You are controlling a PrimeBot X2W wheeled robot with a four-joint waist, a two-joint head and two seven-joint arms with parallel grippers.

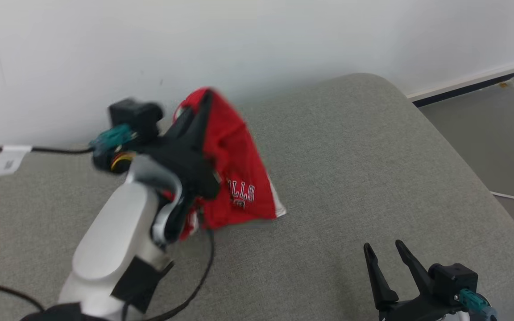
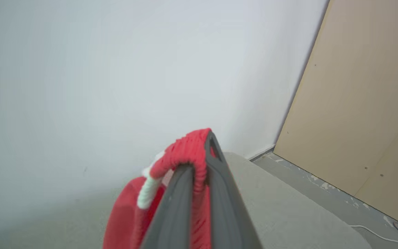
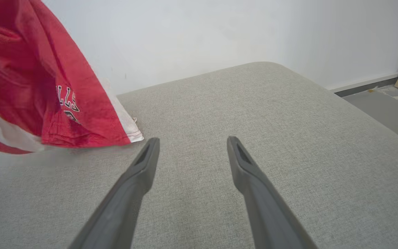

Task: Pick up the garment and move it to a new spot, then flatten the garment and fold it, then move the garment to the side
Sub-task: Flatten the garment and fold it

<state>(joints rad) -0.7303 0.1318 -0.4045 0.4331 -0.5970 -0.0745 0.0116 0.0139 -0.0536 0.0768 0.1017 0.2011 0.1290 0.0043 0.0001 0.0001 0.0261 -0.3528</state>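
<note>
Left claw [image 2: 199,152] clamped on red garment [image 1: 239,165] (hanging over grey cushion [image 1: 350,156]), right claw [image 3: 192,141] low — fingers apart

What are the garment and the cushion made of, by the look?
The garment looks like a thin red synthetic knit, probably polyester jersey, matte: it drapes limply and carries white trim and printed lettering. Its waistband looks like ribbed elastic, with a white section. The cushion looks like grey woven upholstery fabric, matte, with a fine flecked weave in the right wrist view. The exact fibre can't be told.
</note>
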